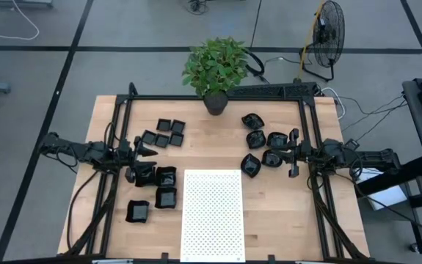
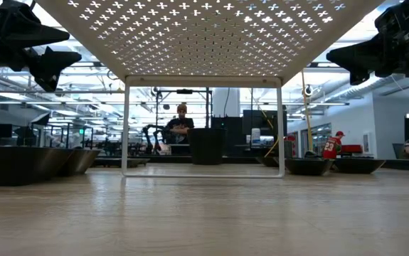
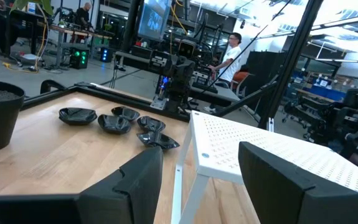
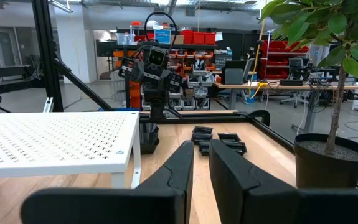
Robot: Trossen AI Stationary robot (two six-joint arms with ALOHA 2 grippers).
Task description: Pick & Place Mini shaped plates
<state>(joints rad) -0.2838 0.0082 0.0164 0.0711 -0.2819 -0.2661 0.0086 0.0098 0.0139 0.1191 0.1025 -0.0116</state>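
Note:
Square black mini plates [image 1: 163,133] lie flat in a loose group on the table's left half, with more [image 1: 165,196] nearer the front. Rounded black plates [image 1: 266,143] lie on the right half. My left gripper [image 1: 152,152] hovers open above the left group, pointing right; its wrist view [image 3: 200,180] looks across at the rounded plates [image 3: 116,123]. My right gripper [image 1: 290,152] hovers beside the rounded group, pointing left, its fingers [image 4: 202,152] close together and holding nothing. The square plates [image 4: 219,144] show far off in its wrist view.
A white dotted mat [image 1: 212,215] stands raised on legs [image 2: 126,128] at the front middle of the table, between the two arms. A potted plant [image 1: 215,103] sits at the far edge. A black frame [image 1: 218,97] borders the table. People show in the room beyond.

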